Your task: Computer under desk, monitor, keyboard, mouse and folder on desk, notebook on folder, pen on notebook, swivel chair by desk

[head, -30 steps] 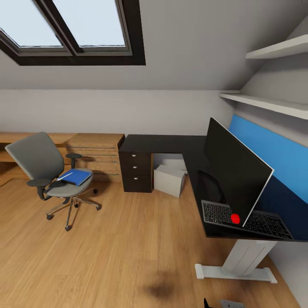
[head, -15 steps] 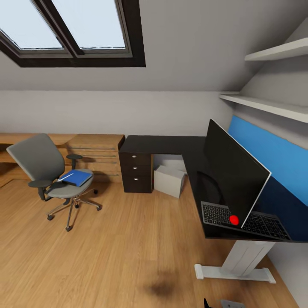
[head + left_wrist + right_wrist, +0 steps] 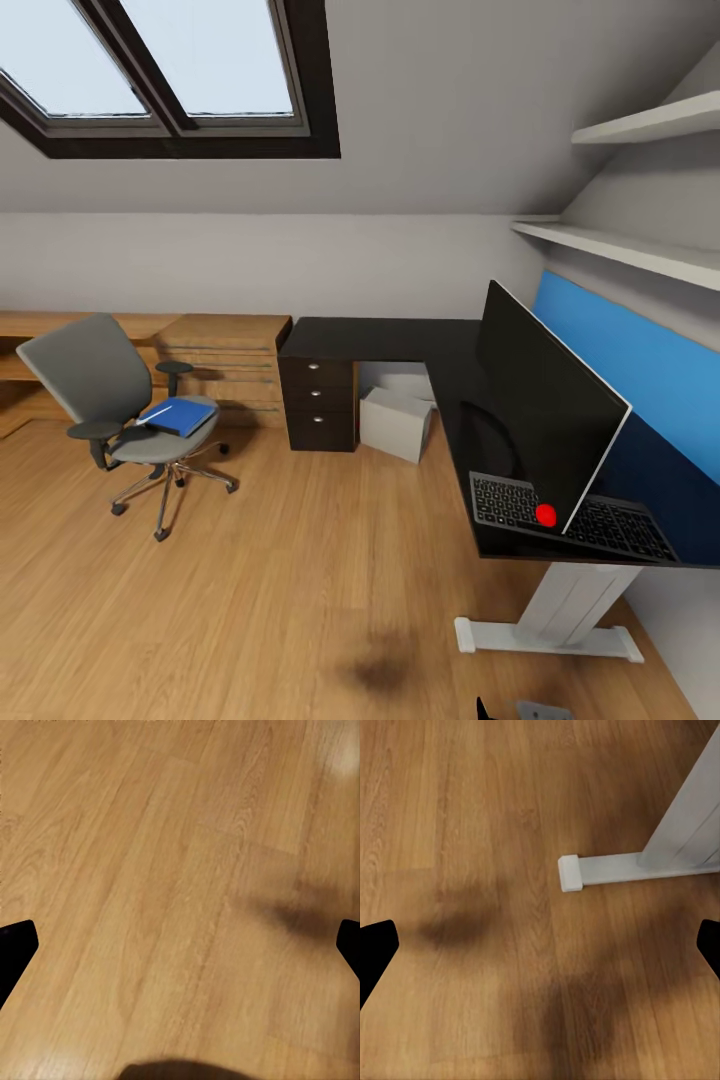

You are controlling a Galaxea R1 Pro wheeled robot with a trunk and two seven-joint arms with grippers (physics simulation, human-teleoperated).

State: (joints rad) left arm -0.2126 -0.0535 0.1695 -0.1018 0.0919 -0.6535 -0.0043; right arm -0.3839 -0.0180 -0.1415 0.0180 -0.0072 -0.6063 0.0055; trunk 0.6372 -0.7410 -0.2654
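Note:
The grey swivel chair (image 3: pixel 105 395) stands on the floor at the left, well apart from the black desk (image 3: pixel 390 338). A blue folder (image 3: pixel 182 414) lies on its seat with a thin white pen (image 3: pixel 153 415) across it; I cannot make out the notebook. The monitor (image 3: pixel 545 400) stands on the desk's right wing, over the keyboard (image 3: pixel 505 500). The light-grey computer (image 3: pixel 397 422) sits under the desk. The mouse is hidden. My left gripper (image 3: pixel 180 945) and right gripper (image 3: pixel 540 945) hang open over bare floor.
A light-wood drawer chest (image 3: pixel 225 365) lines the back wall behind the chair. The desk's drawer unit (image 3: pixel 320 400) stands beside the computer. Its white leg foot (image 3: pixel 607 868) lies on the floor near my right gripper. A blue panel (image 3: pixel 640 360) and shelves (image 3: pixel 640 250) cover the right wall.
The whole head view has shifted very slightly, so the camera moved. None of the things has changed place.

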